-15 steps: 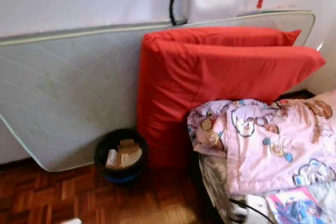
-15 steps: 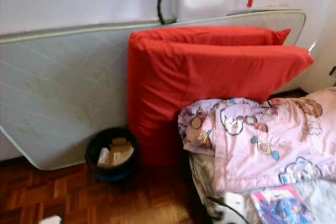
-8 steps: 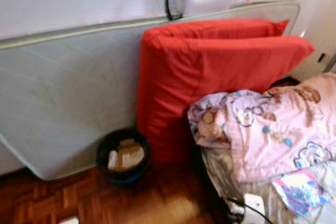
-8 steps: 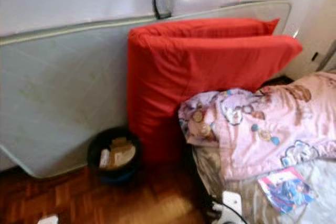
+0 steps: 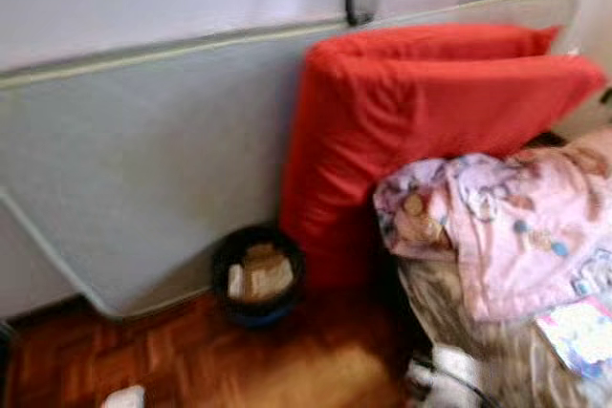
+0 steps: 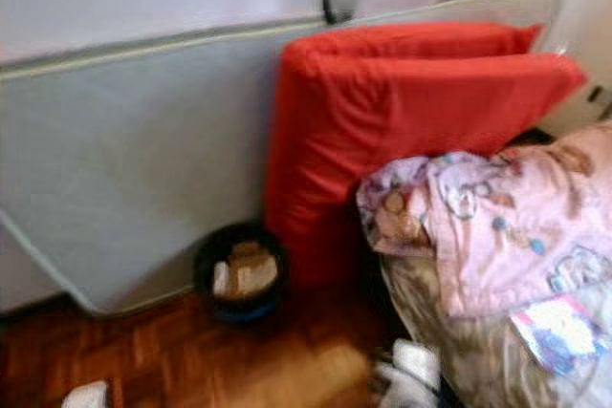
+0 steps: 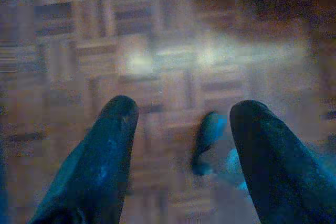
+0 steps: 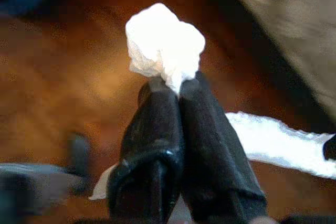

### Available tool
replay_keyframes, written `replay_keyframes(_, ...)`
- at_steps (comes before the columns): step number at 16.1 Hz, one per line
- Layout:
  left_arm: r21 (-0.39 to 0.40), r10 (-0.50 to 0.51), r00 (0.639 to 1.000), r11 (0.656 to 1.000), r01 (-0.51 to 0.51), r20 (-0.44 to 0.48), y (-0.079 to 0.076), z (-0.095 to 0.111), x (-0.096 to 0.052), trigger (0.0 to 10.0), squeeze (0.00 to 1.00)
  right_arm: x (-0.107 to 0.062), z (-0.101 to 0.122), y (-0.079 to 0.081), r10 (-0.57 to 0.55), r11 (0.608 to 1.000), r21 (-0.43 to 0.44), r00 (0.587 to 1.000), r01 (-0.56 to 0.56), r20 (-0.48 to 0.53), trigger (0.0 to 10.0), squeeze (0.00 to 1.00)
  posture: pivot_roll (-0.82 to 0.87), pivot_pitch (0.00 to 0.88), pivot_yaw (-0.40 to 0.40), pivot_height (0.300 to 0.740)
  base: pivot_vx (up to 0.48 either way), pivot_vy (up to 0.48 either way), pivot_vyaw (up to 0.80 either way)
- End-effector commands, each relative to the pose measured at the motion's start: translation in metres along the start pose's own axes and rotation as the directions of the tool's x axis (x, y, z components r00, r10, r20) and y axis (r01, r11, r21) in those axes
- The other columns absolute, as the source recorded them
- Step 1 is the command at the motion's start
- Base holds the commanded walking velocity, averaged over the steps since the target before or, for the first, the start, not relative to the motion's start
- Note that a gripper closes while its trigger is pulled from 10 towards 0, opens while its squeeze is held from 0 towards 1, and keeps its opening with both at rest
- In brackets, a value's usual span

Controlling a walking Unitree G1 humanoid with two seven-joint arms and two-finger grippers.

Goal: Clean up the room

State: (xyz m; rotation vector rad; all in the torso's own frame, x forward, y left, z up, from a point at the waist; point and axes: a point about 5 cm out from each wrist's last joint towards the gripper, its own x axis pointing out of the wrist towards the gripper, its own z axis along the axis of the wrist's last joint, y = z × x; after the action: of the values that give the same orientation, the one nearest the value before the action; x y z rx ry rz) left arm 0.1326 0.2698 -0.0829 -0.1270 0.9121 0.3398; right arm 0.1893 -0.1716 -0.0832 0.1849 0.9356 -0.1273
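Observation:
My right gripper is shut on a crumpled white tissue, which sticks out past the fingertips above the wooden floor. My left gripper is open over bare parquet, with nothing between its fingers. A black round wastebasket holding paper scraps stands on the floor against the grey mattress, beside the red cushions. A small white part of my left arm shows at the lower left.
A pink patterned blanket is heaped on the right, with a colourful booklet beside it. The white block and cable by the bedding are part of my right arm. A white strip lies under the right gripper. The views are blurred.
The whole picture has shifted to the right and blurred, so the camera has turned left. The wastebasket, cushions and blanket have not moved among themselves.

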Motion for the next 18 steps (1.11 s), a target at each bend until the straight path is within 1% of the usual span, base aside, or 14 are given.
replay_keyframes(1, -0.005, -0.014, 1.000, 1.000, 0.014, -0.007, -0.0057, -0.0010, 0.0008, 10.0, 0.00, -0.0014, 0.0000, -0.0141, -0.041, 0.999, 0.002, 0.999, 0.041, -0.001, 10.0, 0.00, 0.13, 0.000, 0.000, 0.740, 0.000, 0.461, 0.00)
replay_keyframes(11, -0.002, -0.007, 1.000, 1.000, 0.007, 0.001, -0.0017, 0.0028, 0.0011, 10.0, 0.00, -0.0012, 0.0000, -0.0122, -0.038, 0.999, 0.017, 0.999, 0.038, 0.004, 10.0, 0.00, 0.13, 0.000, 0.004, 0.740, 0.000, 0.438, 0.00)
replay_keyframes(16, -0.018, -0.013, 1.000, 1.000, 0.013, 0.013, -0.0020, 0.0034, 0.0010, 10.0, 0.00, -0.0012, 0.0007, -0.0125, -0.038, 0.999, 0.015, 0.999, 0.038, 0.006, 10.0, 0.00, 0.13, 0.000, 0.000, 0.740, 0.000, 0.000, 0.00)
replay_keyframes(18, -0.023, -0.012, 1.000, 1.000, 0.012, 0.005, -0.0016, 0.0014, 0.0006, 10.0, 0.00, -0.0011, 0.0012, -0.0127, -0.037, 0.999, 0.013, 0.999, 0.037, 0.008, 10.0, 0.00, 0.13, 0.000, -0.003, 0.740, 0.000, 0.000, 0.00)
